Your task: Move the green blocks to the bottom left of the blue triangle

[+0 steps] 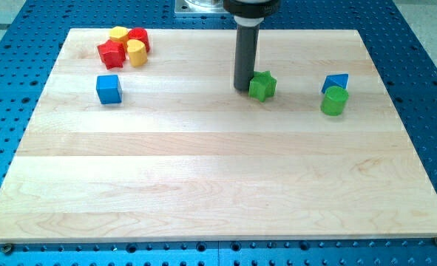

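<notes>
**Tip beside one of two green blocks**

My tip (243,89) touches the left side of the green star (262,86) in the upper middle of the wooden tabletop (203,185). The arm has no hand, only this rod. A second green block, a cylinder (334,101), sits at the upper right, touching the blue triangle (336,82) at its lower edge. At the upper left: one blue cube (109,89), two red blocks (111,53) and two yellow blocks (136,52)
</notes>
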Motion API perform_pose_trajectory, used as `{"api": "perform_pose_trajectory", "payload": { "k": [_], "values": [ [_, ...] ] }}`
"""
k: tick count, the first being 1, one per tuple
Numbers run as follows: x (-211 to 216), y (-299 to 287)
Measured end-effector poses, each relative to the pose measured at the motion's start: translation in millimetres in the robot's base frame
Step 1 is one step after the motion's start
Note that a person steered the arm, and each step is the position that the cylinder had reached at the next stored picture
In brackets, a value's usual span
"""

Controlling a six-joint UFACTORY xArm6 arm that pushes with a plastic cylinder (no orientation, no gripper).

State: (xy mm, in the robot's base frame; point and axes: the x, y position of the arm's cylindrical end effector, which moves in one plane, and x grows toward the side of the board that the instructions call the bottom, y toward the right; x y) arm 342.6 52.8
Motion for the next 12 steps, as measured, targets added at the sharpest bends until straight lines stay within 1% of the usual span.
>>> {"api": "perform_pose_trajectory", "payload": {
  "k": [2, 3, 4, 5, 6, 7, 9, 10, 11, 12],
  "values": [
    [11.7, 62.4],
    [11.8, 80.2],
    [20.9, 86.5],
    [15.3, 60.7],
    [21.3, 29.5],
    [33.7, 29.6],
    [37.0, 66.8],
    [40.7, 68.1],
    [63.9, 68.1],
    [75.2, 62.1]
  ]
}}
